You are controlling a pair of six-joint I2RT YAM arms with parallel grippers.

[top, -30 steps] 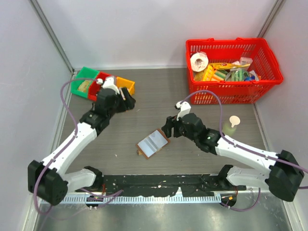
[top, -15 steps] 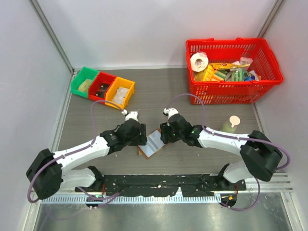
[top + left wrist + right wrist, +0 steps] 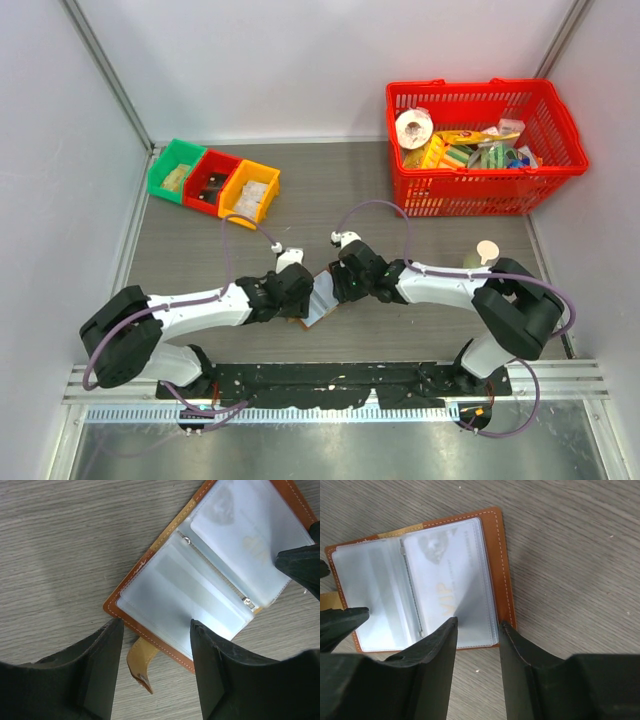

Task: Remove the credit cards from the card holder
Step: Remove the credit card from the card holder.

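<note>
The brown card holder [image 3: 322,297] lies open on the grey table, pale blue panels up. In the left wrist view the card holder [image 3: 150,560] shows a brown clasp strap [image 3: 137,662] curling off its near edge. Pale credit cards sit in its clear pockets, one marked VIP [image 3: 447,575]; it also shows in the left wrist view [image 3: 245,535]. My left gripper [image 3: 298,290] [image 3: 156,625] is open, its fingers straddling the holder's near edge. My right gripper [image 3: 340,282] [image 3: 477,624] is open, its fingers over the VIP panel's lower corner.
A red basket [image 3: 480,195] full of packets stands at the back right. Green, red and yellow bins [image 3: 212,180] stand at the back left. A small pale green object with a beige top [image 3: 482,255] stands behind the right arm. Grey walls enclose the table.
My left arm has swung from the bins at the back left down to the card holder. My right gripper has moved down onto the holder's other side. The holder has hardly moved.
</note>
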